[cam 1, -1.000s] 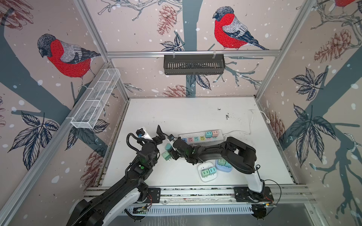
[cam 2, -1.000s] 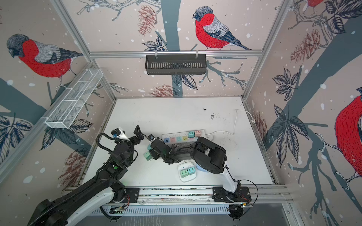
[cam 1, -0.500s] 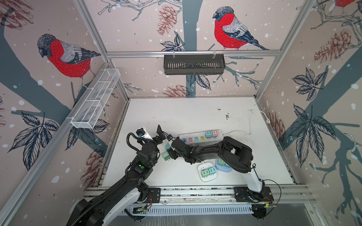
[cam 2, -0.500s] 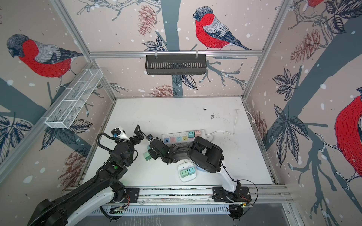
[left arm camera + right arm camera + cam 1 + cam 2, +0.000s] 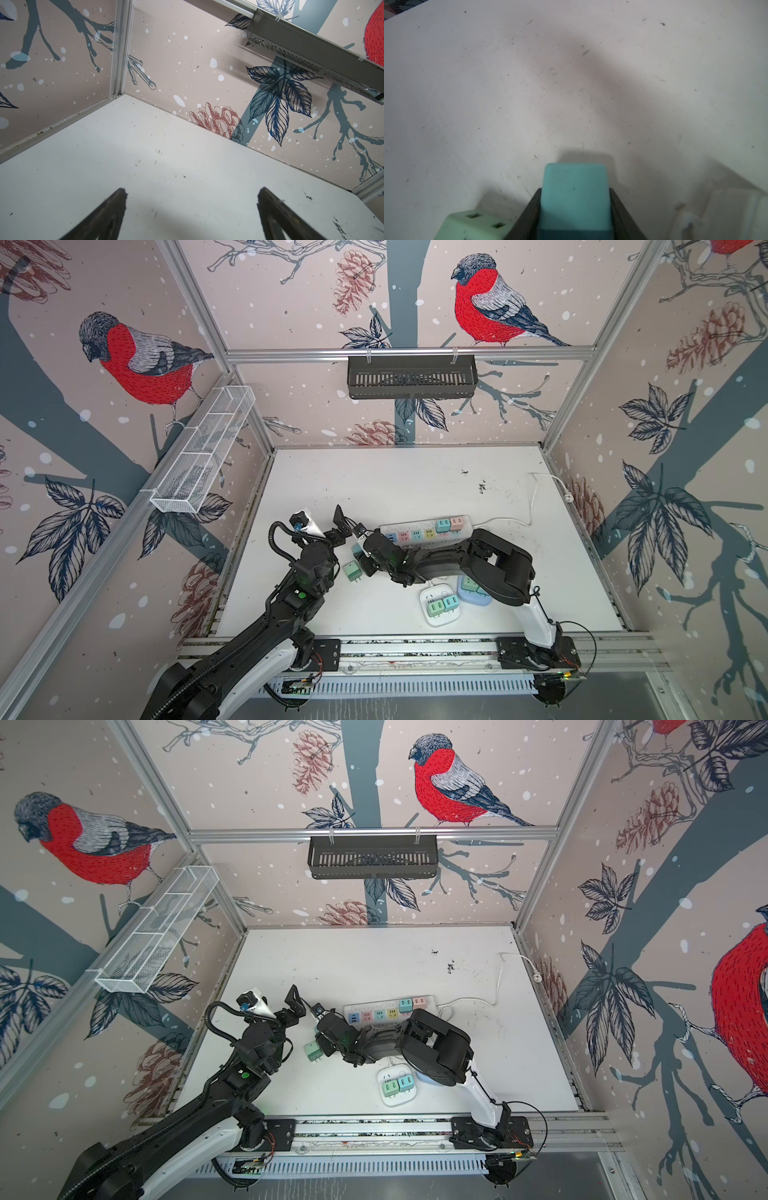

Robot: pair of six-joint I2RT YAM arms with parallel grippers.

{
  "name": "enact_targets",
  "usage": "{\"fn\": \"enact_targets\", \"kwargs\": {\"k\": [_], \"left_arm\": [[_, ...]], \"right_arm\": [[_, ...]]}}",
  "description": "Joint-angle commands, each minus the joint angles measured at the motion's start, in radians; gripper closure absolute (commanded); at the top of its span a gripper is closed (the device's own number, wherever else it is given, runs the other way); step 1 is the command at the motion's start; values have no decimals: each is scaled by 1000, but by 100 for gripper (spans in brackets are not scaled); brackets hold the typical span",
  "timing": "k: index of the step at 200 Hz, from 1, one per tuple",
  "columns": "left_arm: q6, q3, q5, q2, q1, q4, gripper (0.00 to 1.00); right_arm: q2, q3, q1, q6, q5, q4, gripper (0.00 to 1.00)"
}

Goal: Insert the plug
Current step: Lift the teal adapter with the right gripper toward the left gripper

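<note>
My right gripper (image 5: 575, 190) is shut on a teal cube-shaped plug (image 5: 575, 197), one black jaw pressed against each side, low over the white table. In both top views this gripper (image 5: 360, 552) (image 5: 321, 1032) reaches across to the left of the white power strip (image 5: 419, 526) (image 5: 382, 1006). A pale green plug (image 5: 353, 571) (image 5: 312, 1050) (image 5: 471, 225) lies on its side on the table right beside the held one. My left gripper (image 5: 340, 526) (image 5: 296, 1006) (image 5: 192, 193) stands open and empty just behind, pointing at the back wall.
The strip carries a teal plug (image 5: 442, 525) and a pink plug (image 5: 457, 522) at its right end; its cable (image 5: 532, 497) runs back right. A white square adapter (image 5: 432, 616) with two plugs and a blue one (image 5: 471, 593) sit under my right arm.
My right gripper shifted slightly left and its jaws closed in on the teal plug. The green plug and the left arm have not moved.
</note>
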Motion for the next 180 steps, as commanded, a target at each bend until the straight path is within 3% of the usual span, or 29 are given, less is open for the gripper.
{"fn": "enact_targets", "kwargs": {"k": [1,37,71,132,180], "left_arm": [[-2,7,5,0,1,26,2],[1,8,29,-3,0,27,2],[27,13,91,-11,1,40,3],[64,38,247,-75,-11,9,2],[107,42,373,-49,-18,52,2]], "right_arm": [[-28,-19,3,8,-27,-43,61],[-162,-79,1,-40,15,-19,63],[-336,-135,-13,-157,134,21,66],[-586,-98,-157,-332,198,34,68],[-681,-150,-281,-469,17,261,69]]}}
